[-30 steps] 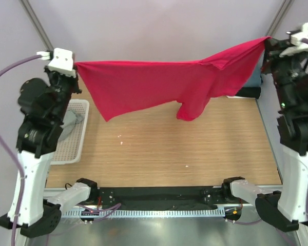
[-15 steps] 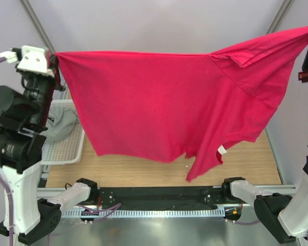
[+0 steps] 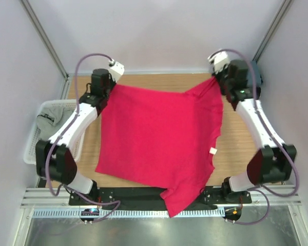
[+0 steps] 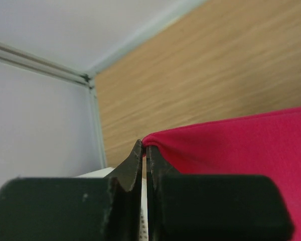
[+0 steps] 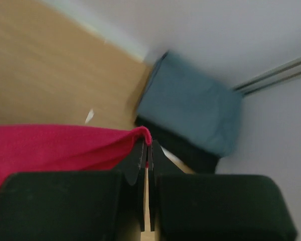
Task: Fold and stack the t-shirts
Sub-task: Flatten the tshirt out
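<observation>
The crimson-red t-shirt is held spread out above the wooden table, its near part hanging past the front edge. My left gripper is shut on its far left corner; the left wrist view shows the jaws pinching the red hem. My right gripper is shut on its far right corner, with red cloth pinched at the jaws. A folded slate-blue t-shirt lies on a folded black one at the far right corner. A light grey t-shirt lies in the basket.
A white mesh basket stands at the left table edge. Frame posts and pale walls close in the far corners. Bare wood shows right of the red shirt.
Both arms have swung from high near the camera down and away to the far table edge, lowering the hanging red t-shirt toward the table.
</observation>
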### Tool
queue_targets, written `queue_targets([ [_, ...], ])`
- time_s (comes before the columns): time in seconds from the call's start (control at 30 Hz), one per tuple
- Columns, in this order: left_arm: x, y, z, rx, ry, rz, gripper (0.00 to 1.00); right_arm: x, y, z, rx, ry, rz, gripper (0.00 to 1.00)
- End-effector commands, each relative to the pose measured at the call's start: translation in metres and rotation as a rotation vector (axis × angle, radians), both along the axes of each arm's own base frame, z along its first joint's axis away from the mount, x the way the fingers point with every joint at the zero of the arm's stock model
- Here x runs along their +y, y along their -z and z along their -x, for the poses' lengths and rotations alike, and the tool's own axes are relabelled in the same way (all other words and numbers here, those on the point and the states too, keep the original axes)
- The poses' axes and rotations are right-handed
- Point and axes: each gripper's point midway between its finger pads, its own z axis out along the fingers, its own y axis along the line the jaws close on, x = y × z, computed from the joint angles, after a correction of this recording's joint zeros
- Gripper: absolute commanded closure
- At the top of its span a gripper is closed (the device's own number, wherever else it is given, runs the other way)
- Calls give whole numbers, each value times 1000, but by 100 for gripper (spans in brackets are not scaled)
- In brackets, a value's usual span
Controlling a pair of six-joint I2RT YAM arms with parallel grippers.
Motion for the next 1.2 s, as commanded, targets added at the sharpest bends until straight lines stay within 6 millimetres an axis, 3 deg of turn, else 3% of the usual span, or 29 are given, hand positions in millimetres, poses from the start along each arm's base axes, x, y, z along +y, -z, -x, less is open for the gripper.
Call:
queue_targets([
  [0.0, 11, 8, -37, -95, -53, -36, 100, -6, 40, -28, -37, 11, 64, 99],
  [0.03, 9, 43, -53, -37, -56, -59, 100, -7, 76, -40, 37, 20, 71, 99],
  [0.1, 14, 60, -70, -24, -80, -77, 100, -8, 89, -58, 44, 46, 76, 99],
  [0.13, 14, 89, -82, 17, -83, -89, 100, -10, 102, -66, 67, 55, 82, 99],
  [0.2, 18, 93, -99, 16, -111, -68, 100, -14, 125, -84, 101, 90, 88, 99],
  [0.23, 20, 111, -106, 47, -119, -70, 100, -15, 131, -90, 110, 99, 91, 99],
  [0.27, 19, 116, -112, 54, -123, -62, 100, -14, 152, -97, 150, 103, 96, 99],
  [0.3, 20, 111, -120, 37, -132, -58, 100, -14, 148, -105, 139, 113, 94, 99],
  [0.33, 18, 124, -124, 57, -133, -66, 100, -14, 149, -110, 135, 127, 91, 99],
  [0.4, 17, 126, -130, 55, -138, -62, 100, -12, 158, -123, 142, 135, 84, 99],
  [0.47, 18, 137, -132, 69, -149, -63, 100, -11, 156, -134, 126, 153, 73, 99],
  [0.57, 20, 145, -133, 66, -163, -55, 100, -10, 173, -149, 131, 185, 57, 99],
  [0.73, 27, 147, -138, 53, -202, -27, 100, -6, 182, -166, 132, 217, 34, 99],
  [0.93, 37, 135, -146, 34, -242, -19, 100, 10, 171, -187, 91, 205, -10, 99],
  [1.07, 46, 130, -143, 24, -271, -6, 100, 15, 151, -194, 34, 202, -52, 99],
  [1.17, 57, 130, -138, 26, -321, -2, 100, 17, 147, -198, 17, 207, -59, 99],
])
